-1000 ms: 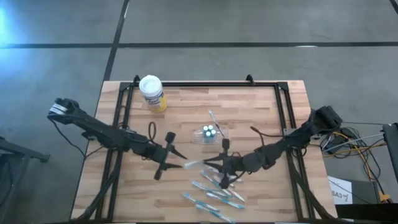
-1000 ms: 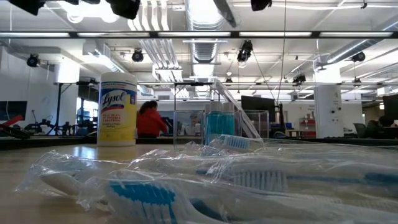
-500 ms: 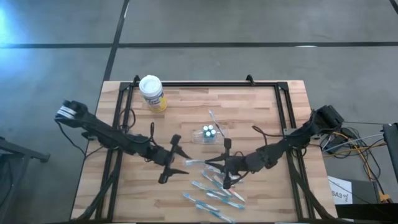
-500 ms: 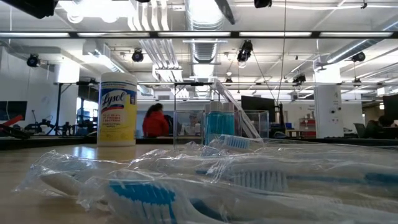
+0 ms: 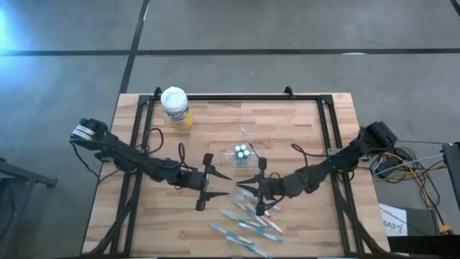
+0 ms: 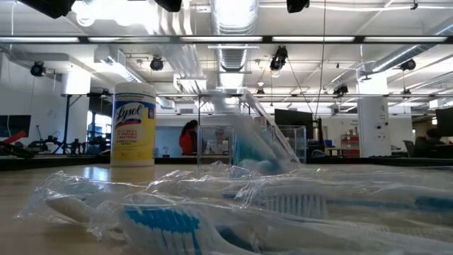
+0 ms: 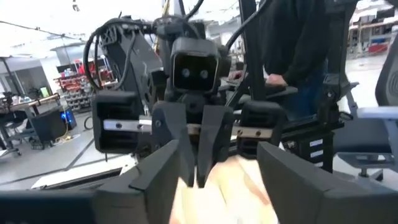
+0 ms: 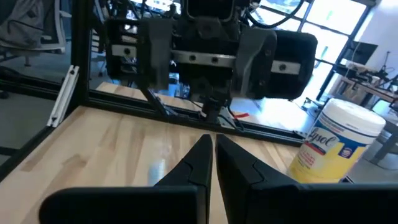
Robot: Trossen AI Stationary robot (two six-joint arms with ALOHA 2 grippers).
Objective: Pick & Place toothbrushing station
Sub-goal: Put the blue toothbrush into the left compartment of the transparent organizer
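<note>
Blue-and-white toothbrushes (image 5: 248,224) lie scattered in their clear wrappers on the near part of the wooden table (image 5: 302,122), with the little white-topped tubes (image 5: 241,152) sitting in their clear box (image 5: 231,160) just behind them, beside the right arm. What has changed over the last second is on the left: the left gripper (image 5: 215,185) has slid in from the left side of the table towards the middle, and now faces the right gripper (image 5: 249,188) almost nose to nose, its fingers spread wide and holding nothing. The right gripper's fingers are pressed together; it hangs over the edge of the pile, and whether a wrapped brush is pinched between them I cannot tell. It looks to me like a handover being set up. The yellow canister (image 5: 175,108) stands untouched at the far left.
</note>
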